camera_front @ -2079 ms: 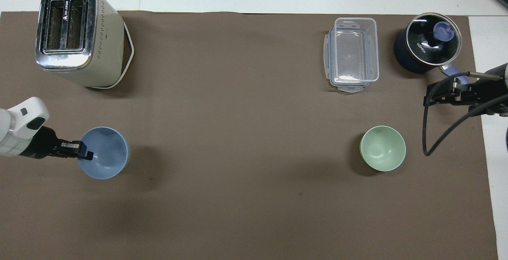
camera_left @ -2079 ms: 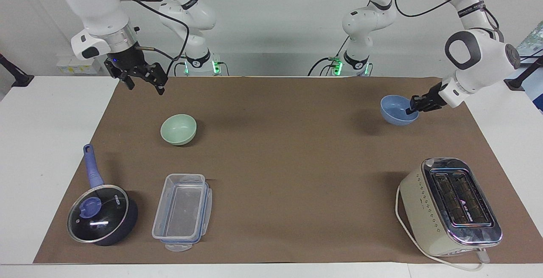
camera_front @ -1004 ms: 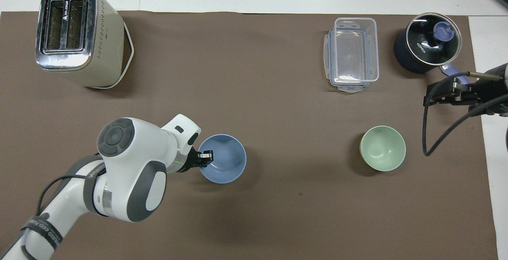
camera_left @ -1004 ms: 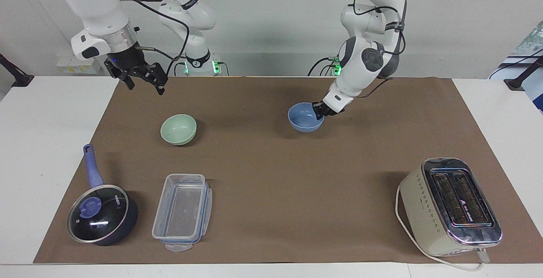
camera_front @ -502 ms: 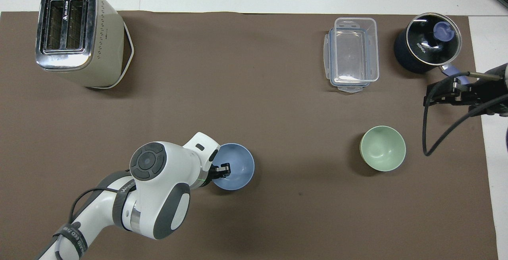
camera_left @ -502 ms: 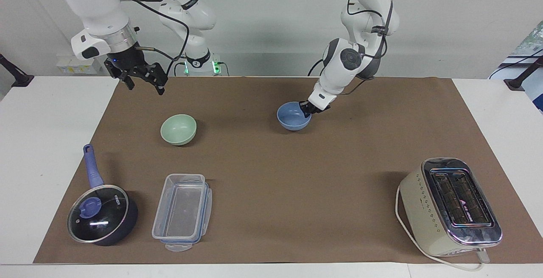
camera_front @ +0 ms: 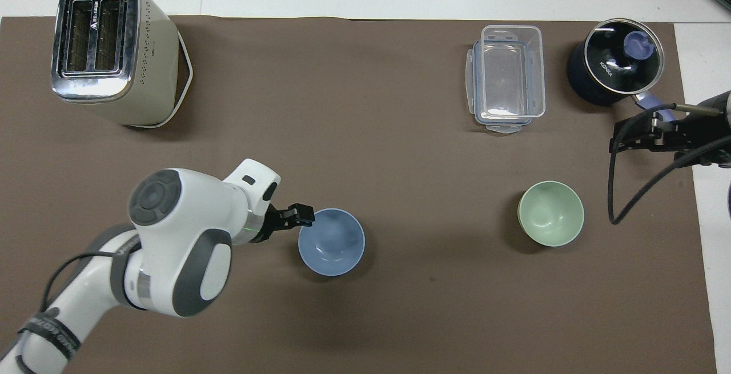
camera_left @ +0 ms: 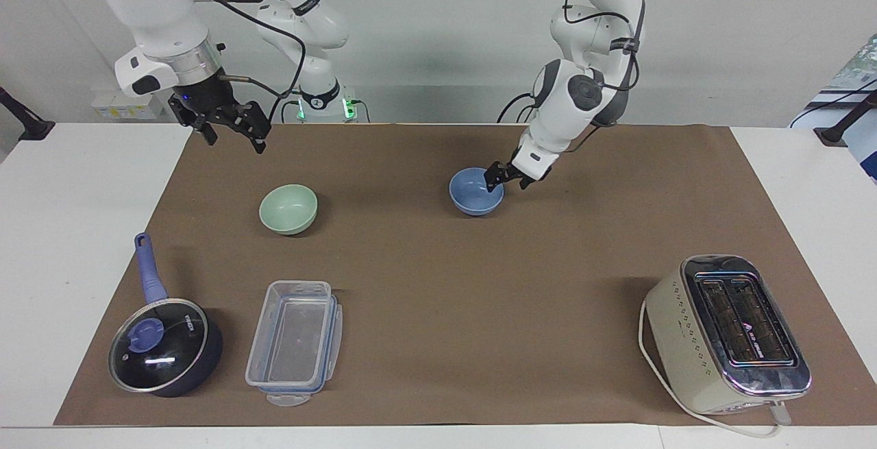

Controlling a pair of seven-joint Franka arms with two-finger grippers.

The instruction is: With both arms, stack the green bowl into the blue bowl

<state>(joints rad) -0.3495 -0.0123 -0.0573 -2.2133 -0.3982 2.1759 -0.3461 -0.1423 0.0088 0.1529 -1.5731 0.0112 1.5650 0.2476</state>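
Observation:
The light blue bowl point(camera_left: 475, 192) stands upright on the brown mat near its middle; it also shows in the overhead view point(camera_front: 331, 242). My left gripper point(camera_left: 506, 179) is open and empty, just above the bowl's rim on the side toward the left arm's end, seen from above as well point(camera_front: 301, 214). The pale green bowl point(camera_left: 288, 209) stands upright on the mat toward the right arm's end, also in the overhead view point(camera_front: 550, 213). My right gripper point(camera_left: 231, 136) waits open and empty, raised over the mat's edge at the right arm's end point(camera_front: 639, 136).
A cream toaster point(camera_left: 730, 332) with its cord stands at the left arm's end, farther from the robots. A clear lidded container point(camera_left: 294, 338) and a dark blue saucepan point(camera_left: 163, 352) with a glass lid lie farther out than the green bowl.
My left arm carried the blue bowl from the left arm's end to the middle of the mat, set it down, let go and drew back slightly. The right arm has not moved.

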